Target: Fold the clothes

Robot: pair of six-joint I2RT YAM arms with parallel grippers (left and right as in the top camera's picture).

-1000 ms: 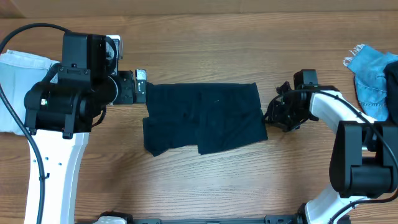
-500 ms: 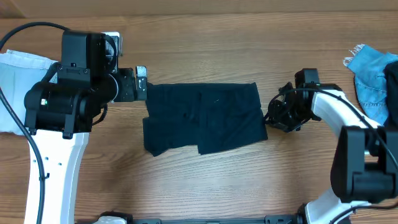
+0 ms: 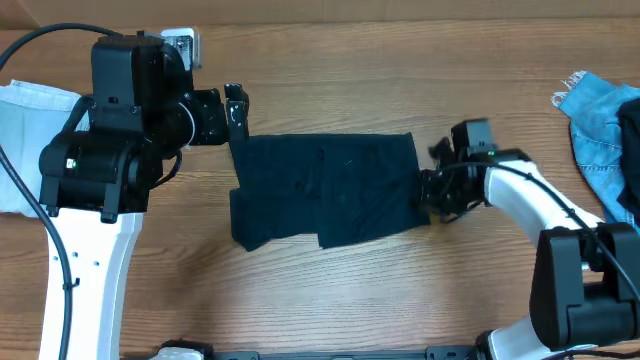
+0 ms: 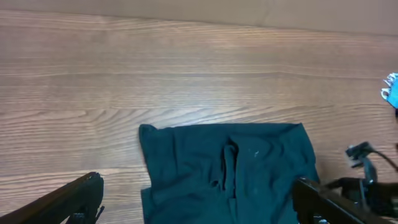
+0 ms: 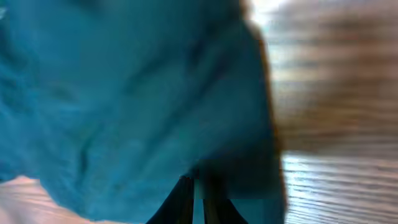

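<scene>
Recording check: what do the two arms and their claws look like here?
Both arms have white links and bulky black joint housings. The left arm shows a small green light and a black cable looping away; a thin black cable runs along the right arm. The left claw and right claw are black.

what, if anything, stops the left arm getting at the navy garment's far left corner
Probably nothing, so yes: the left arm hangs by that corner of the navy garment with its jaws wide open, and only bare table lies between them.
</scene>
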